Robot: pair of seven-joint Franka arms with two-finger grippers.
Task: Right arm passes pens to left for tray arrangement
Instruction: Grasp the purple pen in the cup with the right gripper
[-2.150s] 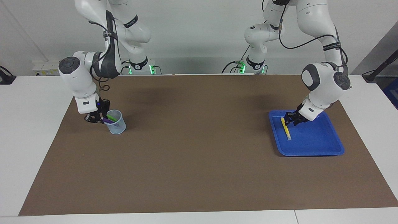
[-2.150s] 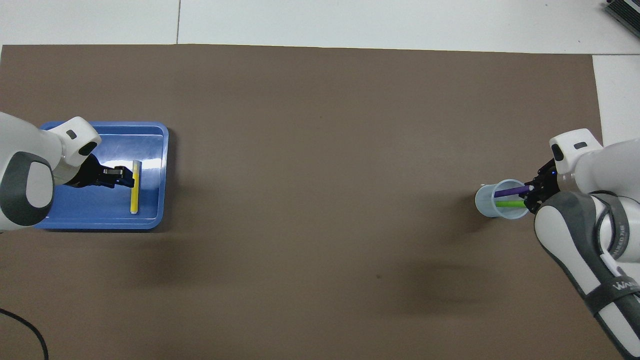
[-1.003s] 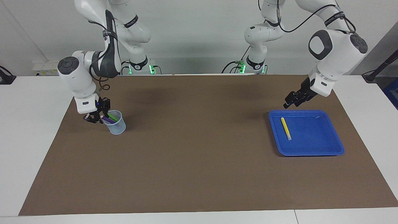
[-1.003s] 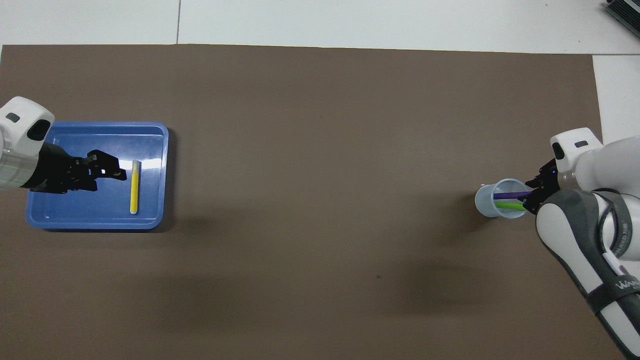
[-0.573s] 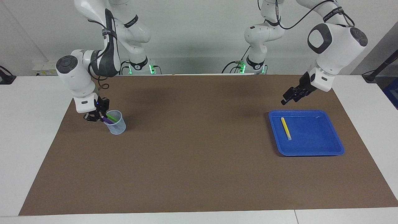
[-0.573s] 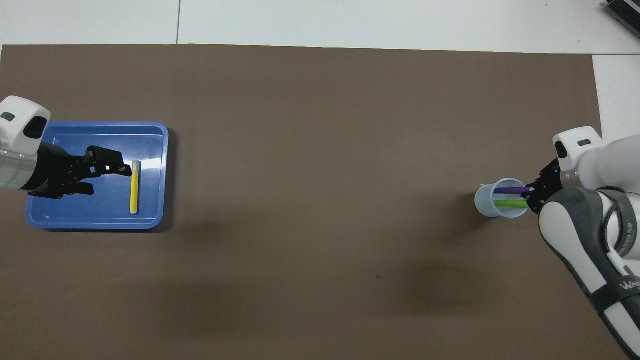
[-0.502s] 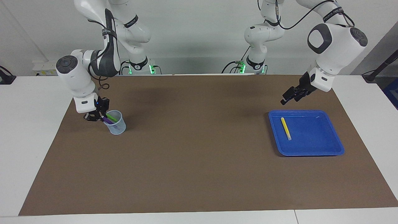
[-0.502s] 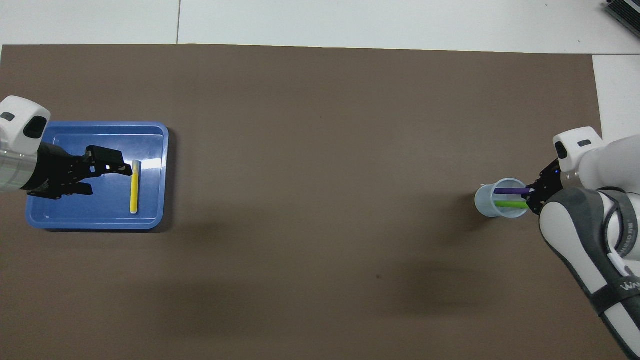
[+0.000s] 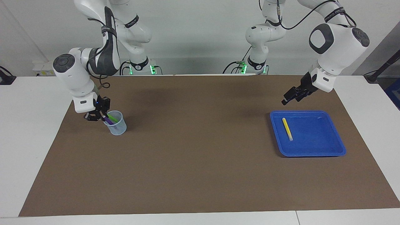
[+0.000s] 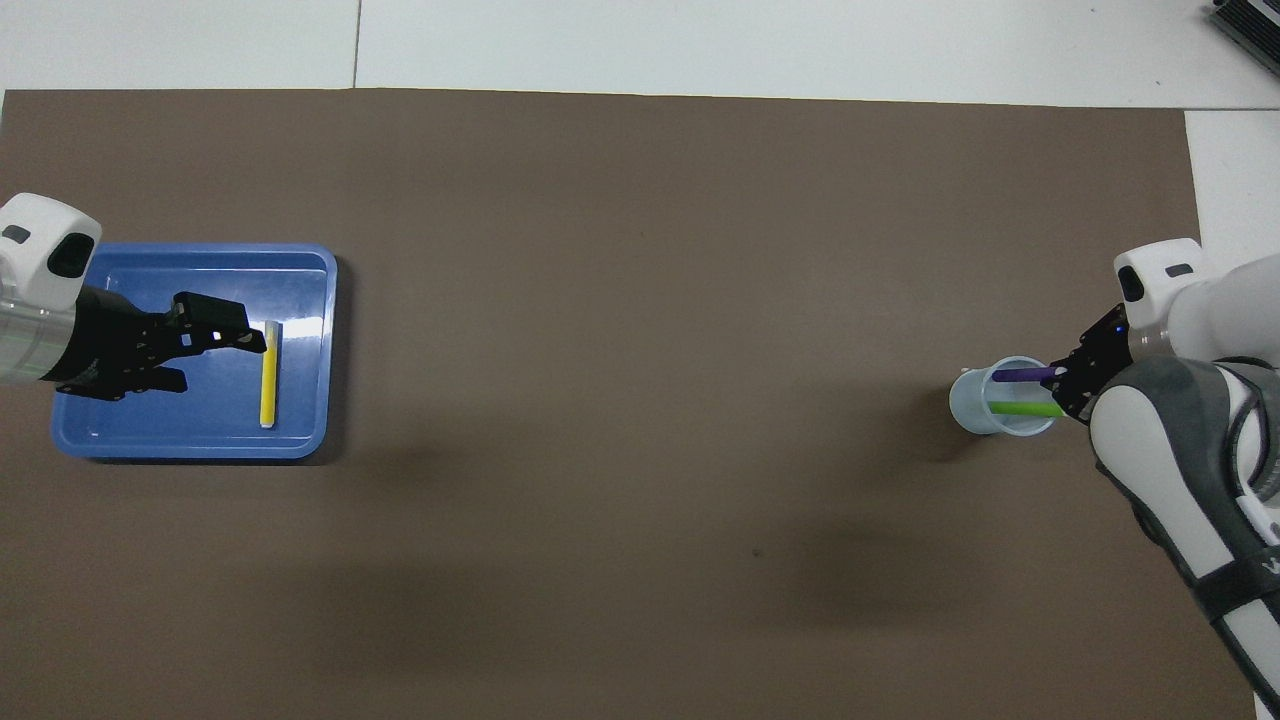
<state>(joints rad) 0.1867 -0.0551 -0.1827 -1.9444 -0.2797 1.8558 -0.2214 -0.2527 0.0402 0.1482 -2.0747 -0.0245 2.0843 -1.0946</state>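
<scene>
Since the earlier frames our left gripper (image 9: 285, 100) has risen off the blue tray (image 9: 312, 152), fingers spread and empty, leaving the yellow pen (image 9: 287, 128) flat inside; our right gripper (image 9: 101, 117) has pinched the purple pen (image 10: 1018, 375) in the cup (image 9: 118, 128) beside the green pen (image 10: 1020, 409), ready to pass it

The brown mat (image 9: 200, 150) on the surface lay bare across its whole middle, open room between the two ends. Toward the right arm's end stood a cup (image 9: 116, 124) with a purple pen (image 9: 107, 119) and a green pen (image 9: 113, 117) leaning out of it, and the right claw (image 9: 99, 116), clamped on the purple pen, crowded its rim. Toward the left arm's end sat the tray (image 9: 331, 147), a yellow pen (image 9: 287, 128) lying in it; the left claw (image 9: 287, 97), jaws apart, hung raised above it.
</scene>
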